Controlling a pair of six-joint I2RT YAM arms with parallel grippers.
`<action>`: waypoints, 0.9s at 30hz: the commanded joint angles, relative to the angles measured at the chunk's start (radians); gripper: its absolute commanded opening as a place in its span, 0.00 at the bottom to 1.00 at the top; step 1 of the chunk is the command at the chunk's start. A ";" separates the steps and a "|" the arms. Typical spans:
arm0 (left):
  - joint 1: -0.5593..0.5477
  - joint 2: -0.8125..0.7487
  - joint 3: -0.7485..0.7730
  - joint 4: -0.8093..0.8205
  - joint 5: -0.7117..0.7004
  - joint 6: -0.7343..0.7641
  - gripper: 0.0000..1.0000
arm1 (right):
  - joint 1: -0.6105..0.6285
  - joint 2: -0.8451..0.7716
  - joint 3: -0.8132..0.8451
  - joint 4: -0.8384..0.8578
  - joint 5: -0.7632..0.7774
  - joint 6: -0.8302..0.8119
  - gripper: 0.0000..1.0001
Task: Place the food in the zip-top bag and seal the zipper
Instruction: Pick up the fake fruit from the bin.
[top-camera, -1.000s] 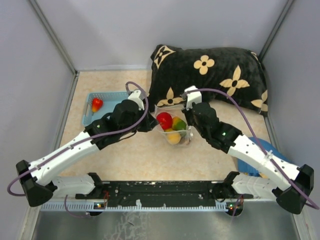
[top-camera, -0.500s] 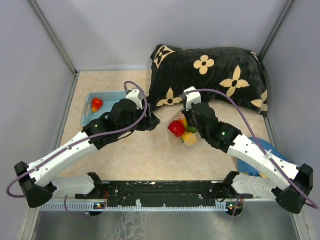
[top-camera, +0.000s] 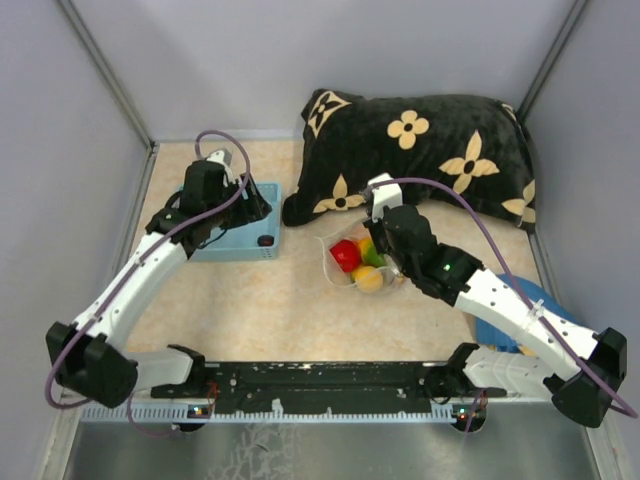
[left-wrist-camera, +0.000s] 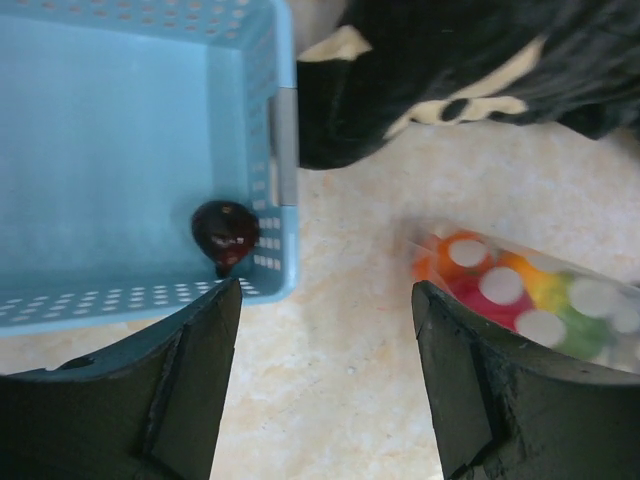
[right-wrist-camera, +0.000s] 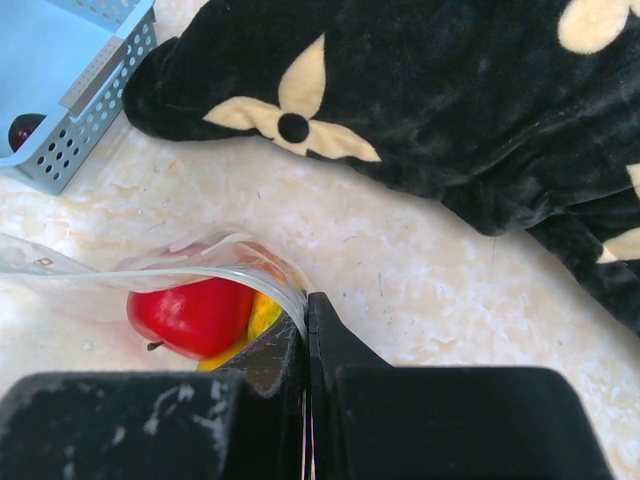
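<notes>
Dark fruit (left-wrist-camera: 226, 235) lay in basket's (left-wrist-camera: 110, 140) corner, just below the empty, wide-open left gripper (left-wrist-camera: 325, 295). Right gripper (right-wrist-camera: 307, 318) pinched bag (right-wrist-camera: 205, 250) rim.

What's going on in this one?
The right gripper is clamped on the edge of the zip-top bag, which lies in front of the black pillow with red, orange, yellow and green toy food inside. The left gripper hangs open over a corner of the light blue basket, where one dark brown piece lies. The bag's mouth looks unsealed.
</notes>
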 joint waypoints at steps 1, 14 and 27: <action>0.097 0.110 0.010 -0.020 0.117 0.027 0.75 | -0.002 -0.022 0.037 0.078 -0.004 0.003 0.00; 0.207 0.443 0.048 0.017 0.193 0.011 0.75 | -0.002 -0.023 0.005 0.119 -0.037 0.007 0.00; 0.207 0.597 0.015 0.093 0.325 0.002 0.74 | -0.002 -0.007 -0.008 0.134 -0.051 0.008 0.00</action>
